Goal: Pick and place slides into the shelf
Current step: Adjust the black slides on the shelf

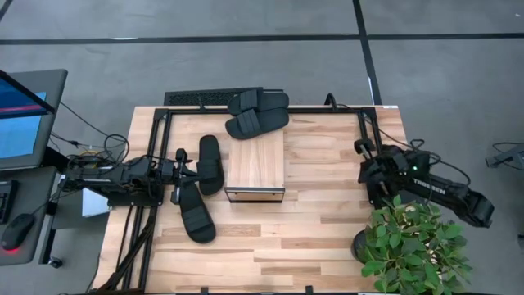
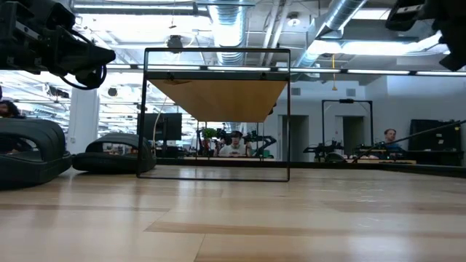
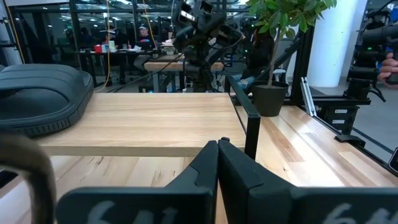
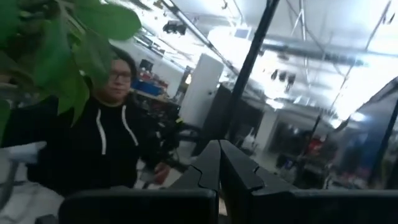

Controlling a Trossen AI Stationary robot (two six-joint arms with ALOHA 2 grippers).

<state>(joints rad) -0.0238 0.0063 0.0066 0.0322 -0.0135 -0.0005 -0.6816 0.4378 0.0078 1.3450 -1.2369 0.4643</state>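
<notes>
Slides (image 1: 211, 164) scattered on and round shelf (image 1: 255, 160); none gripped.
Four black slides are seen on the desk: two overlapped at its far edge, at least one resting on top of the shelf's far end; two toward the left edge, one just beside the shelf, the other (image 1: 196, 212) angled nearer the front. Left gripper (image 1: 177, 174) is held closed and empty at the left pair. Right gripper (image 1: 361, 161) is moving, closed, near the right edge, beside a potted plant (image 1: 413, 243). A person (image 4: 102, 146) is seen beyond the desk.
</notes>
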